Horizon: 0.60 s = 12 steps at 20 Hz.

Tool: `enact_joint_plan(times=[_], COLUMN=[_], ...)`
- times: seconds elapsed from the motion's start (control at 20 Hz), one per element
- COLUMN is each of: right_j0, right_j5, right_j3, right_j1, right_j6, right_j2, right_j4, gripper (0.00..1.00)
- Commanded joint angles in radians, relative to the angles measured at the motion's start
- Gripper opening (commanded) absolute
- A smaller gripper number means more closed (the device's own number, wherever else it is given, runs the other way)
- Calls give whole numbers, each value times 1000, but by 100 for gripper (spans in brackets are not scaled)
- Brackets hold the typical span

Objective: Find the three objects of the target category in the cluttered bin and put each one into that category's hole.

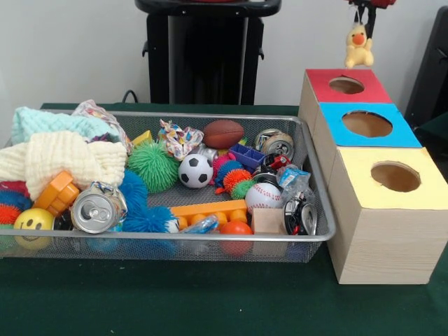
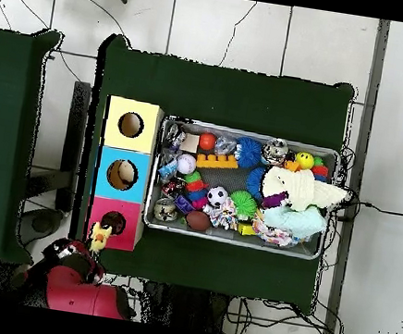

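Claw [image 1: 360,8]: only its tip shows at the top of the front view, closed on the duck by a loop or tag at the toy's head.
Duck [image 1: 358,45]: small yellow plush with an orange beak, hanging free above the red hole and a little behind it; in the overhead view it sits at the red box's edge beside the hole.
Duck handling: likely very light and soft, so it swings on its loop; not fragile, not slippery. The loop is a thin hold, and the squashy body would be the surer one.
Red hole [image 1: 346,85]: round opening in the red-topped box, farthest of three; looks wide enough for the duck.
Blue box [image 1: 367,124]: middle, same round hole; something pale lies inside it in the overhead view.
Yellow box [image 1: 395,176]: nearest, pale wood-grain sides, flat coloured top.
Bin [image 1: 318,210]: silver wire mesh, shallow, just beside the boxes.
Soft things: white and mint knitted cloths [image 1: 56,150] heaped at one end.
Hard things: crushed cans [image 1: 94,208], orange blocks.
Balls: rubbery spiky ones in green and blue, a soccer ball [image 1: 195,170], a baseball, a brown football.
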Motion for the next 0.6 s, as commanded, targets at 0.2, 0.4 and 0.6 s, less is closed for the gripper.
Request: enact_joint_plan(times=[0.2,0.4,0.6], right_j0=[-8,-23,-25], right_j5=[-122,-172,-207], right_j3=[1,13,20], right_j1=[111,141,163], right_j6=[110,107,108], right_j2=[47,59,64], right_j4=[-2,-9,-9], gripper=[0,0,0])
